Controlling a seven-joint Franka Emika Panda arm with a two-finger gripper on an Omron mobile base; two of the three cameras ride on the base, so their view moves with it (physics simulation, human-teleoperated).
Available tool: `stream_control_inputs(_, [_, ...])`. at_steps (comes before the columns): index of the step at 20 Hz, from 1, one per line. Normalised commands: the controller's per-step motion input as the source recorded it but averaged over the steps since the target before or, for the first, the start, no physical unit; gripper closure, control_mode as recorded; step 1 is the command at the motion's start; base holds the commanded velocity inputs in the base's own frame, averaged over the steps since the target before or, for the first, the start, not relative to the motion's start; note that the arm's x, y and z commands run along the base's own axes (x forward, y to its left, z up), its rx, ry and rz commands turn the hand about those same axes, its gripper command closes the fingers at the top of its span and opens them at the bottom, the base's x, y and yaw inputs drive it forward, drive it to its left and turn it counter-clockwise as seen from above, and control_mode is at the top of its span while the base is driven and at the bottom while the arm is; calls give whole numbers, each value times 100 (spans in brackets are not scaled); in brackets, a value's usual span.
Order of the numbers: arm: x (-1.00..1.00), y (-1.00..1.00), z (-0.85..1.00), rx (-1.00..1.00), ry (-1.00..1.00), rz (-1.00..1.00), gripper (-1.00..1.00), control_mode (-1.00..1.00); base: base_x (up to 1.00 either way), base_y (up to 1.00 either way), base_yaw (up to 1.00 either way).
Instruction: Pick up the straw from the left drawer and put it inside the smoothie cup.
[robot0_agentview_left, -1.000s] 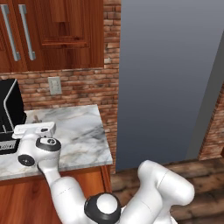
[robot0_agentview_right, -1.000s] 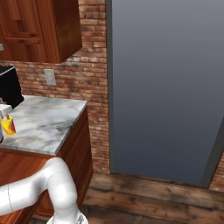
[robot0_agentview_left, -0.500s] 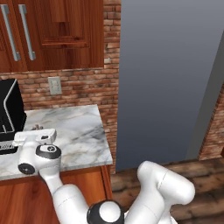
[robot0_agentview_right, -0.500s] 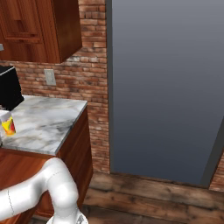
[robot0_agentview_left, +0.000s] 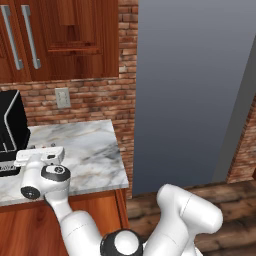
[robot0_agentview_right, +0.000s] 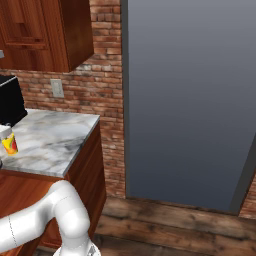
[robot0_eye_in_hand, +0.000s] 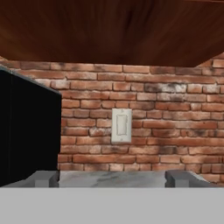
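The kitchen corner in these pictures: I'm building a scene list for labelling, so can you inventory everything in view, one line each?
smoothie cup: one, yellow with a red-orange marking, on the counter's left edge in the right base view
black appliance: one, black, at the counter's back left
marble counter: one, grey-white, over a reddish-brown wood base
upper cabinets: reddish-brown wood, two metal bar handles, above the counter
wall switch plate: one, pale, on the brick wall above the counter
grey panel: one, tall, right of the counter
wood floor: brown planks
gripper: one, fingers wide apart, nothing between them, facing the brick wall
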Motion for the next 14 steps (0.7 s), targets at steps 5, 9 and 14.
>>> stream_control_inputs(5, [-4, 0, 59, 0, 0, 0, -100, -100, 0, 0, 0])
stream_control_inputs(9, [-34, -1, 96, 0, -2, 0, -100, -100, 0, 0, 0])
stream_control_inputs(14, [-57, -34, 96, 0, -3, -1, -100, -100, 0, 0, 0])
